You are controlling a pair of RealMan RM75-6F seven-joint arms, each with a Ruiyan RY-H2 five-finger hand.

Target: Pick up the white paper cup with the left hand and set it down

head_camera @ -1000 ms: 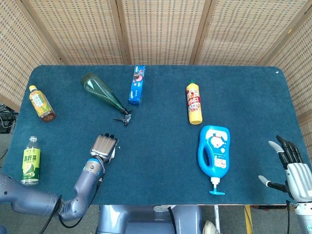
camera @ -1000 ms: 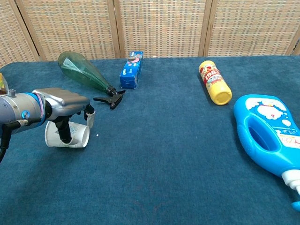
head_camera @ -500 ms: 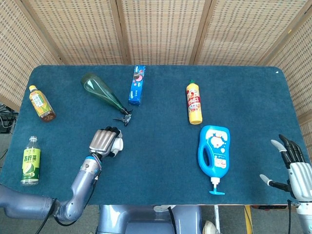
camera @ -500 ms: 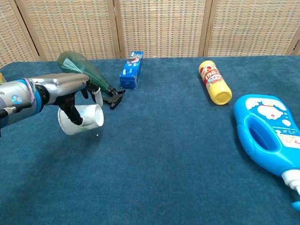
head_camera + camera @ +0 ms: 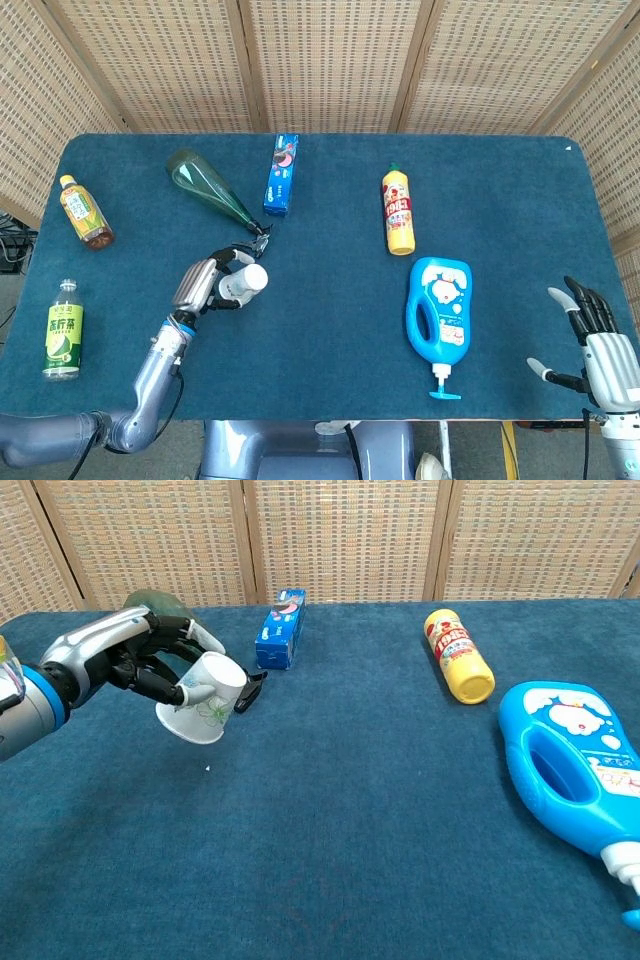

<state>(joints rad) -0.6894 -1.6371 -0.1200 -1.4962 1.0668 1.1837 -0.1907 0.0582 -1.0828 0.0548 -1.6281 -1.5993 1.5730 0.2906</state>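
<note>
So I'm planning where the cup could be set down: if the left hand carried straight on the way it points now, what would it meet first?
Probably the spray bottle's black trigger, just beyond the left hand and white paper cup; height is unclear, so it might pass above.

backdrop: folding screen of woven rattan panels (image 5: 330, 60) in light wooden frames, closing in the back and both sides | furniture: rectangular table covered in dark blue carpet-like cloth (image 5: 330, 300) | floor: grey strip with cables at far left | light: even, soft shadows
</note>
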